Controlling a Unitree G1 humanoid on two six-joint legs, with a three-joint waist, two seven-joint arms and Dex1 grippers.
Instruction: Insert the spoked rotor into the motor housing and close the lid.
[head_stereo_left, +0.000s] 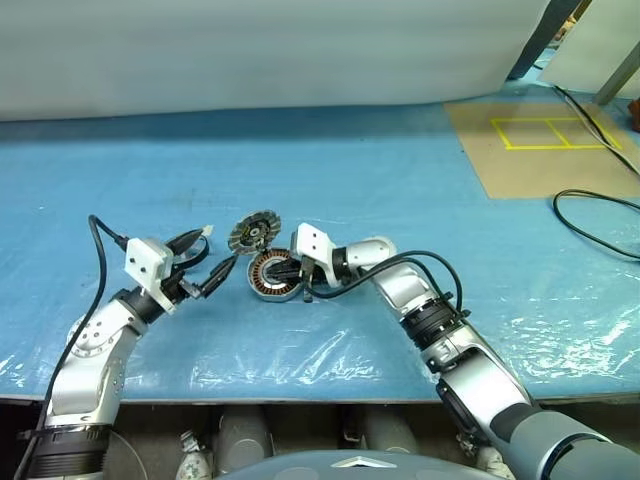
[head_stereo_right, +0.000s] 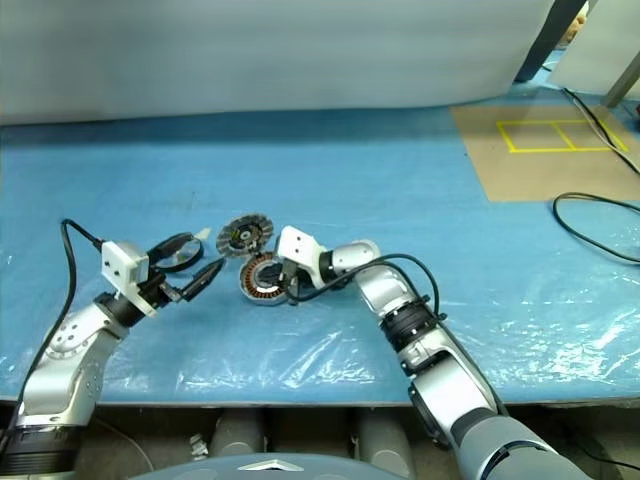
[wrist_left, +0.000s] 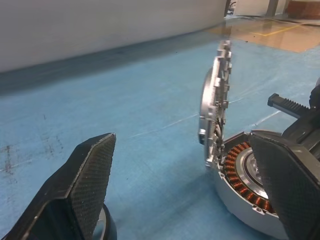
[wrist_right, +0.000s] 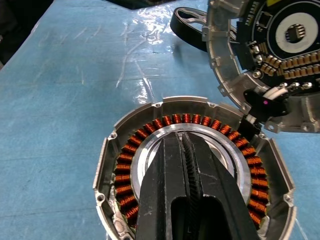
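None of the task's two steps looks done yet. Spread under everything is the blue plastic-covered table, and the motor housing sits on it with its copper windings and silver hub fully exposed, nothing seated inside.

The right gripper hangs directly over the housing's hub with its two black fingers pressed together and nothing between them, so it looks to be steadying the housing rather than carrying a part. The left gripper hovers just beside the housing, on the side away from the right arm, with its fingers spread wide and empty.

The lid stands upright from the housing's far rim, joined there, with its striped inner face turned towards the windings (so the cavity is open for loading).

Smallest, the spoked rotor lies flat on the sheet near the housing, just beyond the raised lid and on the left gripper's side, in neither claw.

What remains, as I judge it: pick up the rotor, seat it over the hub, then fold the lid down.
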